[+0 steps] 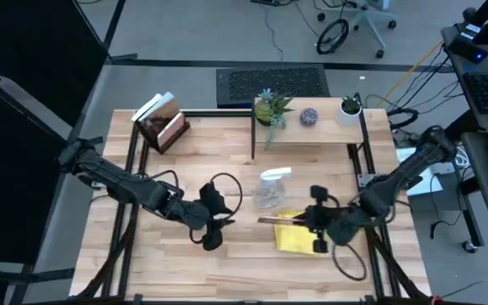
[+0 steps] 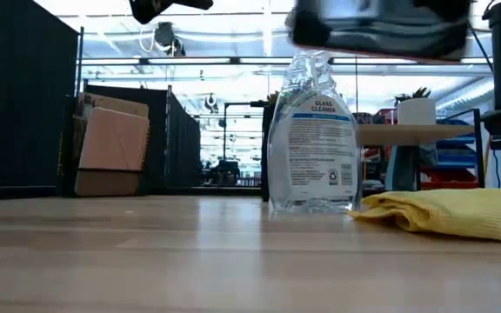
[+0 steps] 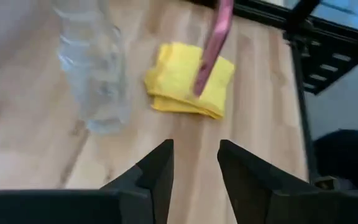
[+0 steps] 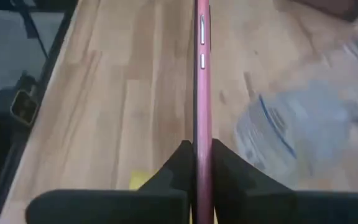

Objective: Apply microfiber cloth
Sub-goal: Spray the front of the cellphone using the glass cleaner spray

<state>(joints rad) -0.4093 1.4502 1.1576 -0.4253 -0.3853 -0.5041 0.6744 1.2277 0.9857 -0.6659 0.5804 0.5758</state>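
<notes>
Cloth: the yellow cloth point(image 1: 296, 237) lies folded on the table point(image 1: 227, 271), just beside the spray bottle point(image 1: 270, 188).
Right gripper: the right gripper point(image 4: 196, 163) is clamped on the edge of a phone point(image 4: 202, 74), holding it above the cloth.
Left gripper: the left gripper point(image 3: 196, 163) hovers over the table near the bottle, fingers apart, holding nothing.
Bottle: clear, upright, labelled glass cleaner.

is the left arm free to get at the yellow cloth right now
Probably yes: the left gripper is open and empty, with bare table up to the folded yellow fabric cloth. The red-edged phone hangs above it.
</notes>
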